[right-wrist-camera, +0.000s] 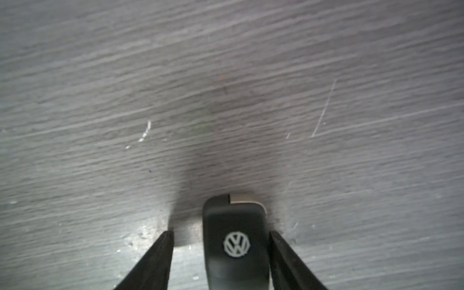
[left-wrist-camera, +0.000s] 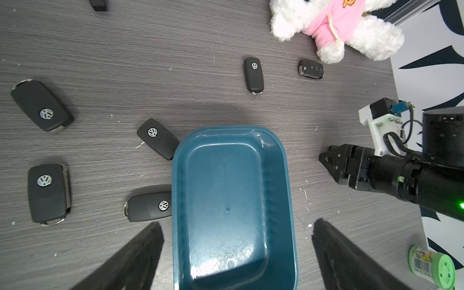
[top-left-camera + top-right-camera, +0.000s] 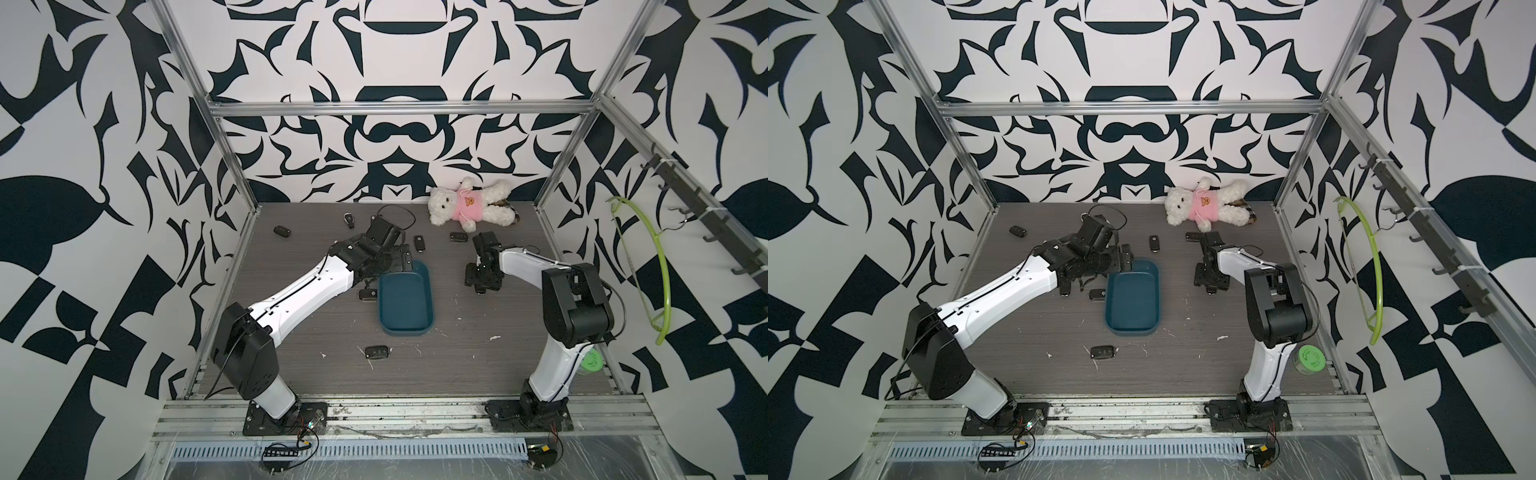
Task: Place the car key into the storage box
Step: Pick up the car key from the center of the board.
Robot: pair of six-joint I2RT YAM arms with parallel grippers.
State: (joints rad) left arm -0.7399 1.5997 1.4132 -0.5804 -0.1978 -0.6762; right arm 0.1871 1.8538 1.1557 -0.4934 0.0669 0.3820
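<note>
The storage box (image 3: 405, 299) (image 3: 1133, 299) is a dark teal tray lying empty mid-table. My left gripper (image 2: 237, 223) hangs open above the tray (image 2: 226, 200), one finger on either side of it, holding nothing. To the right of the tray my right gripper (image 1: 221, 232) (image 3: 480, 289) is down at the table around a black car key (image 1: 236, 246) with a VW badge. One finger lies against the key's side; the other stands a gap away from it. The key rests flat on the table.
Several more black car keys lie about: left of the tray (image 3: 368, 295), in front of it (image 3: 377, 352), behind it (image 3: 419, 243) (image 3: 458, 237) and far left (image 3: 281, 231). A white teddy bear (image 3: 469, 205) lies at the back. A green jar (image 3: 1310, 359) stands near the right arm's base.
</note>
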